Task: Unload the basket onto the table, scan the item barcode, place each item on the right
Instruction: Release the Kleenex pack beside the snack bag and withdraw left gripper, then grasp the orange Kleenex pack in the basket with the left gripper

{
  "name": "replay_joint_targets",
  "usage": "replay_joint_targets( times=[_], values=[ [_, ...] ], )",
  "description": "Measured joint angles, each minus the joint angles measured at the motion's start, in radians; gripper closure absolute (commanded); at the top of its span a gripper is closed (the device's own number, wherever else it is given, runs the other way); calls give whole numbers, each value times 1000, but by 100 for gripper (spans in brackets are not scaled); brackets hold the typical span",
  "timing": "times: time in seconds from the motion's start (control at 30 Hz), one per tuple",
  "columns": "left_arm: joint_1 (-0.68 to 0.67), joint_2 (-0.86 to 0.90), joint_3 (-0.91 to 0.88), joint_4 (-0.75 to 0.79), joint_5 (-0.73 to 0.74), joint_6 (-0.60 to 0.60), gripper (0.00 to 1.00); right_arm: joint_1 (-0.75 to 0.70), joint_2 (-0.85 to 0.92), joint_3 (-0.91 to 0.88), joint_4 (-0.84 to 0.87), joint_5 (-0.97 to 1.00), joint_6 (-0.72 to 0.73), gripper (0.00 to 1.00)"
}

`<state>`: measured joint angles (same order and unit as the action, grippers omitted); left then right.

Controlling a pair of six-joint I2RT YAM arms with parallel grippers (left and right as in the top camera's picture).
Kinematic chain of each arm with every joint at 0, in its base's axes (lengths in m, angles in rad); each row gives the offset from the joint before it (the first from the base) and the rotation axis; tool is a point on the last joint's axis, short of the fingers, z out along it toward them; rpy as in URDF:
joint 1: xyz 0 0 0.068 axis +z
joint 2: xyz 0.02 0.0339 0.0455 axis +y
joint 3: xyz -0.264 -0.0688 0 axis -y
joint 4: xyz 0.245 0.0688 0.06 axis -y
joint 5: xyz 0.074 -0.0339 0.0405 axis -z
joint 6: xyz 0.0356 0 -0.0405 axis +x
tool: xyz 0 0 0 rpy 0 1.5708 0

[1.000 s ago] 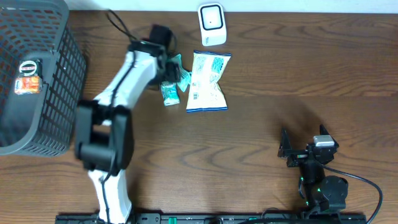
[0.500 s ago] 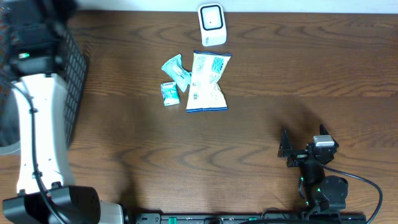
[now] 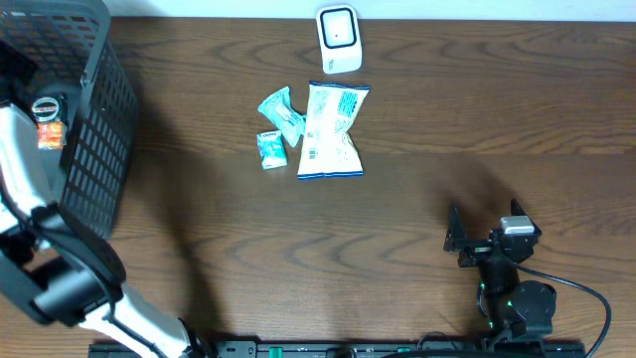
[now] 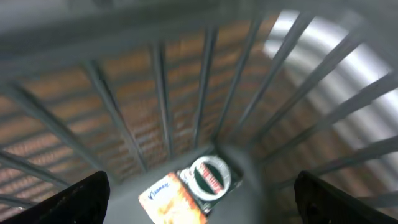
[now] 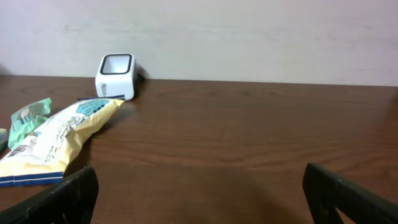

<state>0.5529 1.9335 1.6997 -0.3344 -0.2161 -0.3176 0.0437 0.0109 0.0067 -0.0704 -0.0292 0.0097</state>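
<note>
An orange packet with a round white and red label [image 4: 186,193] lies on the floor of the dark mesh basket [image 3: 94,129]; the overhead view shows the packet [image 3: 45,127] there too. My left gripper [image 4: 202,186] hangs open high above the basket floor, empty. The white barcode scanner [image 3: 339,40] stands at the table's back edge. In front of it lie a white and yellow snack bag [image 3: 333,129] and two teal packets [image 3: 278,109]. My right gripper [image 3: 475,239] rests open and empty at the front right, facing the scanner [image 5: 115,76].
The basket's mesh walls [image 4: 161,93] stand below and ahead of the left gripper. My white left arm [image 3: 25,189] runs along the table's left edge. Bare brown tabletop [image 3: 447,129] lies between the snack bag and the right arm.
My left arm has swung from the teal packets at the table's middle over to the basket on the left, its gripper open throughout. The packets stayed on the table. The right arm has not moved.
</note>
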Motion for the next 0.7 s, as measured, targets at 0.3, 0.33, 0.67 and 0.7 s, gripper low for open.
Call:
replay_joint_targets(
  times=[0.3, 0.33, 0.67, 0.7],
  values=[
    [0, 194, 0, -14, 1, 2, 19, 0, 0, 0, 0, 0, 0, 1],
    [0, 204, 0, -14, 1, 2, 20, 0, 0, 0, 0, 0, 0, 1],
    [0, 270, -2, -46, 0, 4, 46, 0, 0, 0, 0, 0, 0, 1],
    [0, 274, -4, -53, 1, 2, 48, 0, 0, 0, 0, 0, 0, 1]
  ],
)
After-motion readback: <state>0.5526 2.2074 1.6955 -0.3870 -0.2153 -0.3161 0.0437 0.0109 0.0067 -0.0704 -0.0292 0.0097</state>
